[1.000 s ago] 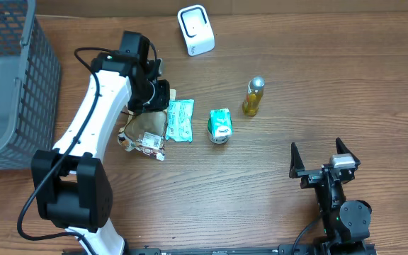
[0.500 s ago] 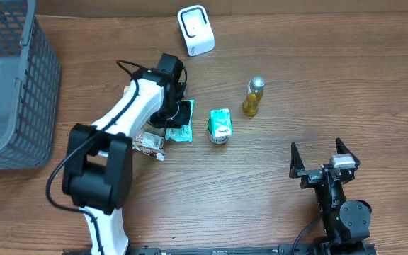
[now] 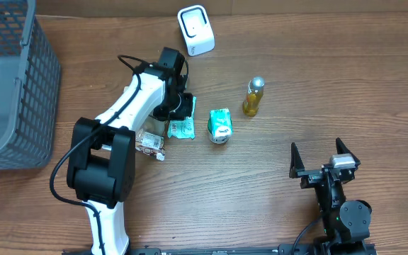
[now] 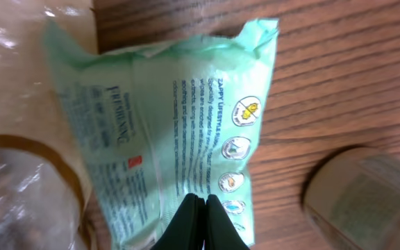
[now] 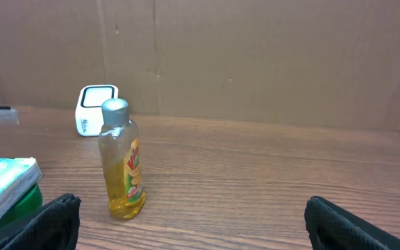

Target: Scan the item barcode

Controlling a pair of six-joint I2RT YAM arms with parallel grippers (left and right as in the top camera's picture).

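Observation:
A mint-green wipes packet [image 3: 182, 128] [image 4: 179, 132] lies flat on the wooden table, printed side up. My left gripper [image 3: 180, 106] [image 4: 198, 199] hangs just over the packet's near end, its black fingers pressed together with nothing between them. The white barcode scanner [image 3: 195, 30] [image 5: 96, 110] stands at the back of the table, apart from the packet. Near the front right edge my right gripper [image 3: 324, 161] [image 5: 203, 229] rests wide open and holds nothing.
A crinkled clear-and-brown bag [image 3: 147, 139] lies left of the packet, touching it. A green-and-white tub [image 3: 219, 126] [image 4: 367, 194] sits right of it. A yellow bottle [image 3: 253, 97] [image 5: 122, 163] stands further right. A grey wire basket [image 3: 9, 78] fills the left edge.
My left arm has swung right, from above the brown bag to above the green packet. Its fingers stayed shut. The right arm has not moved.

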